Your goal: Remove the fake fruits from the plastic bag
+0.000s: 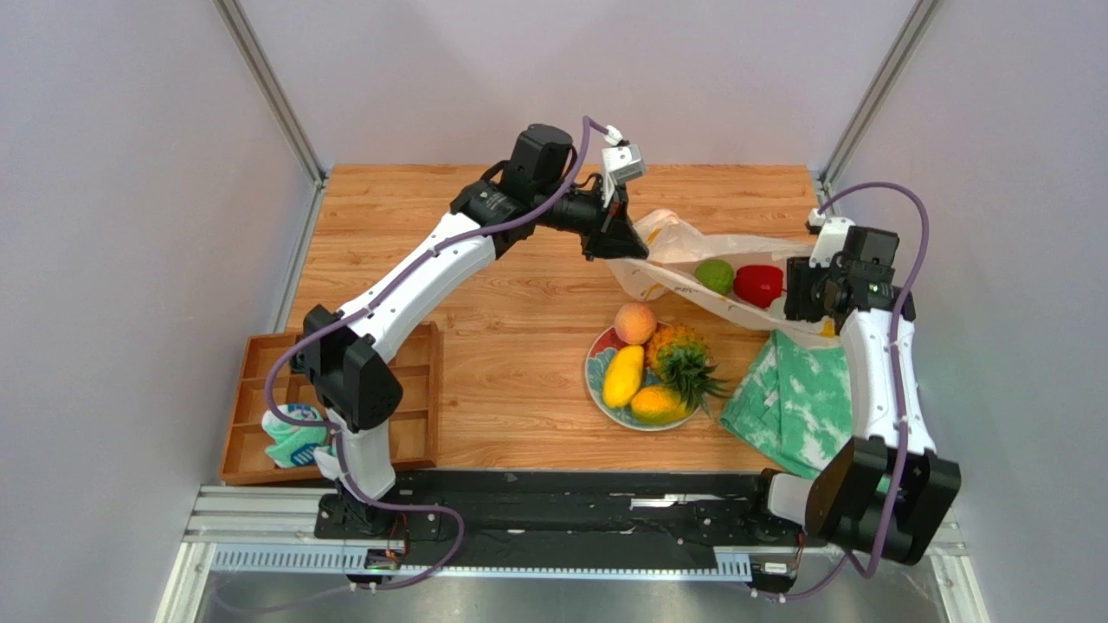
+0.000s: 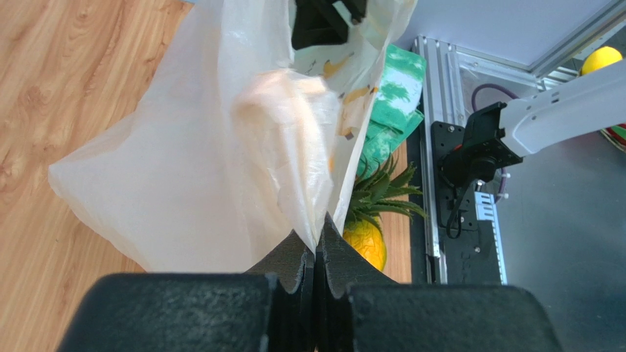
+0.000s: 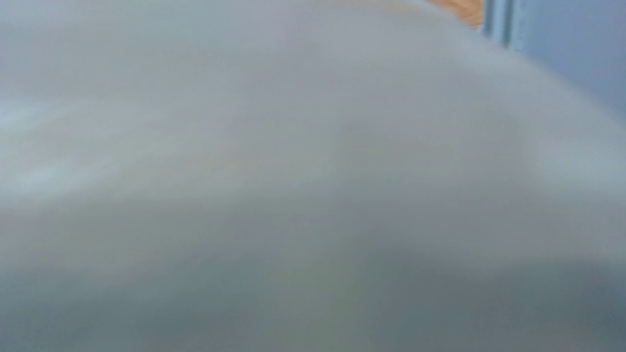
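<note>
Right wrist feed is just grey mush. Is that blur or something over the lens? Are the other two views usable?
Right wrist: uniformly blurred pale grey, probably the plastic bag pressed near the lens; only a sliver of table top right. Left wrist: usable, left gripper pinching the bag reads clearly, film soft and bright. Top external: sharp, evenly lit, no glare.

- Nothing legible anywhere: no words, labels, brand names, numbers or signs sharp enough to read.
- On the plastic bag [image 2: 184, 176]: only yellow banana prints [image 2: 336, 67] on the film, seen from the left wrist; any lettering beside them too small and blurred to make out.
- From above: same bag too small for any print to be read.
- Right wrist view: filled with blurred pale film, nothing to read on it.
</note>
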Controlling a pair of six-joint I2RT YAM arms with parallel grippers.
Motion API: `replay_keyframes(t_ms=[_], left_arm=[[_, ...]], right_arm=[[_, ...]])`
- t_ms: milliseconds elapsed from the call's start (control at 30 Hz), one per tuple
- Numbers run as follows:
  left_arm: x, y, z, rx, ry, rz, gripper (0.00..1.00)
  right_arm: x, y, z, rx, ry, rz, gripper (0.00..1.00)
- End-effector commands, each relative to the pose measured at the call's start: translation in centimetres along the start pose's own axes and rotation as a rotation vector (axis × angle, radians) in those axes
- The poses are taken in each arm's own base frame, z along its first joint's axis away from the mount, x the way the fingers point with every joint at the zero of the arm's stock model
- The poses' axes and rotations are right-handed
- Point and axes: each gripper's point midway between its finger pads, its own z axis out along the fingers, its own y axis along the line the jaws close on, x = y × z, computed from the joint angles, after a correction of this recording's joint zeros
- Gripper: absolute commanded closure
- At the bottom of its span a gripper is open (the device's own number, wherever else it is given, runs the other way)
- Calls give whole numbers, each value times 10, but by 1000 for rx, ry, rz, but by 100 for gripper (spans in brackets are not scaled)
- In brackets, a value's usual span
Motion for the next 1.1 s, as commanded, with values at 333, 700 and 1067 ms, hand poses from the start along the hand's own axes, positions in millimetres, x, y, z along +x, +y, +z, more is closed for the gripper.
replay_keyframes(t_ms=[333, 700, 1067], left_arm=[[35, 18, 20, 36, 56, -32, 100], [34, 14, 21, 60, 35, -53, 100], [29, 14, 26, 86, 20, -65, 100]], right_arm=[[-41, 103, 57, -278, -6, -88, 41], [-80, 88, 108, -214, 30, -135, 28], [-79, 141, 149, -287, 94, -42, 0]])
